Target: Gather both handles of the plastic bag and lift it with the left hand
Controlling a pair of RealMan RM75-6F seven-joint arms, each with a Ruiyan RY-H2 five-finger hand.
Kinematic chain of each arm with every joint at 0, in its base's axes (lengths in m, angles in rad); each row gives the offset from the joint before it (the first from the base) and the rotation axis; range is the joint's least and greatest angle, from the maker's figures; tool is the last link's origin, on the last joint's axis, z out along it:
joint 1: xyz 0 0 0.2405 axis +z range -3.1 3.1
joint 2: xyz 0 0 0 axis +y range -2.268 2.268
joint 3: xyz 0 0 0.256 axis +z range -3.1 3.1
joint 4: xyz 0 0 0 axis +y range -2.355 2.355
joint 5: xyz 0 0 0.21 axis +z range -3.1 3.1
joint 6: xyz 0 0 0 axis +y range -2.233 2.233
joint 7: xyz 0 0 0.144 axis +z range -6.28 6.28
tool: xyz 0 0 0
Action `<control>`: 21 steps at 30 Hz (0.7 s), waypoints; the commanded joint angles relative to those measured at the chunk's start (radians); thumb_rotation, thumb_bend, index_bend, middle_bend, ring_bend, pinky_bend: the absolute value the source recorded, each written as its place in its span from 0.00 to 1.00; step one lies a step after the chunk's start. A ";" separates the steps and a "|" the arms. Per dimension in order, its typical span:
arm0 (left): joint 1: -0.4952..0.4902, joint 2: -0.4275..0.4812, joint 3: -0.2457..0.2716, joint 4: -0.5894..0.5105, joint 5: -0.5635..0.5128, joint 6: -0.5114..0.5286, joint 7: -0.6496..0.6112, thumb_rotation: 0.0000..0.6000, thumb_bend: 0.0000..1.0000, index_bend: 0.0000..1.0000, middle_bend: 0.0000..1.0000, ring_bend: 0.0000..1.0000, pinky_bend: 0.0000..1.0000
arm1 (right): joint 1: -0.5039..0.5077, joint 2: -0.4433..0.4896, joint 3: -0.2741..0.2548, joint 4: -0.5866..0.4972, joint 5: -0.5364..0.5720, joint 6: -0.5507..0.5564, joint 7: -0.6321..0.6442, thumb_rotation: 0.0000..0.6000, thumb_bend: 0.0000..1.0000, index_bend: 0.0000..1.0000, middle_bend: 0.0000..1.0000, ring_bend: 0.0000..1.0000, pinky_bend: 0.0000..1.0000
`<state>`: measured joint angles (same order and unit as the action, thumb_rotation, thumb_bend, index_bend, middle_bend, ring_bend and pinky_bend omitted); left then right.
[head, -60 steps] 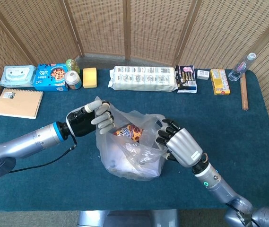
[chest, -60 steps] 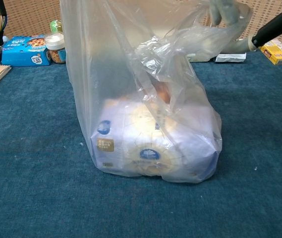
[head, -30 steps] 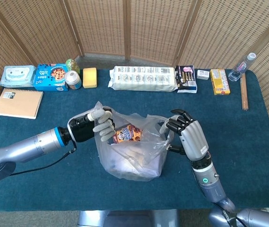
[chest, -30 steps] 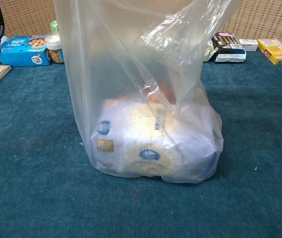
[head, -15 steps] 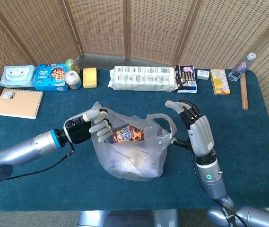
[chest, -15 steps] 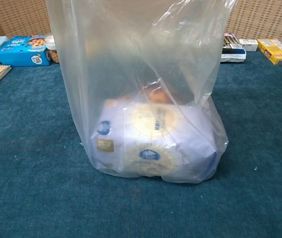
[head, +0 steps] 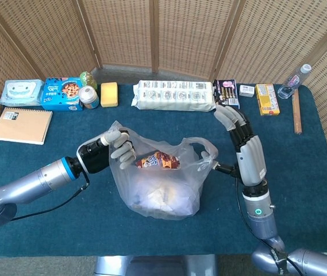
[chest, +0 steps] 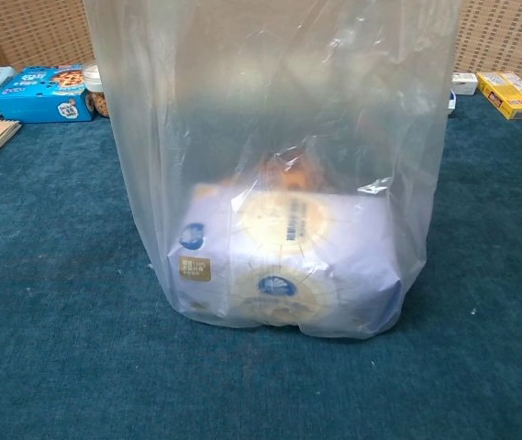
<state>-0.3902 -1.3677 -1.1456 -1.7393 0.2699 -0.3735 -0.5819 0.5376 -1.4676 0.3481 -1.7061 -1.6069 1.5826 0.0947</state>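
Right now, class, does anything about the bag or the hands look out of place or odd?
Only the handles: the left hand holds one side of the plastic bag, while the other handle is hooked over the thumb of the right hand, whose fingers are spread. The bag sits upright on the table; nothing has spilled.

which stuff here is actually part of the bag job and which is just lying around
Job: plastic bag, its right handle, left hand gripping the other handle, right hand.

Lying about: notebook, wet wipes, cookie box, sponge, yellow box, water bottle.
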 commanded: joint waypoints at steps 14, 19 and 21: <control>0.014 -0.044 -0.026 -0.047 0.056 0.085 0.039 0.53 0.32 0.71 0.70 0.58 0.57 | -0.010 0.030 0.030 -0.080 0.036 0.009 0.040 1.00 0.23 0.07 0.11 0.11 0.07; 0.016 -0.048 -0.028 -0.058 0.072 0.096 0.040 0.53 0.32 0.71 0.67 0.55 0.56 | -0.008 0.040 0.038 -0.106 0.048 0.000 0.041 1.00 0.21 0.07 0.11 0.11 0.06; 0.017 -0.050 -0.030 -0.061 0.075 0.101 0.038 0.53 0.32 0.71 0.66 0.54 0.55 | -0.008 0.045 0.040 -0.129 0.061 -0.011 0.055 1.00 0.20 0.07 0.11 0.11 0.06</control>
<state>-0.3738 -1.4175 -1.1753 -1.8000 0.3443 -0.2735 -0.5437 0.5294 -1.4267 0.3862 -1.8208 -1.5553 1.5793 0.1388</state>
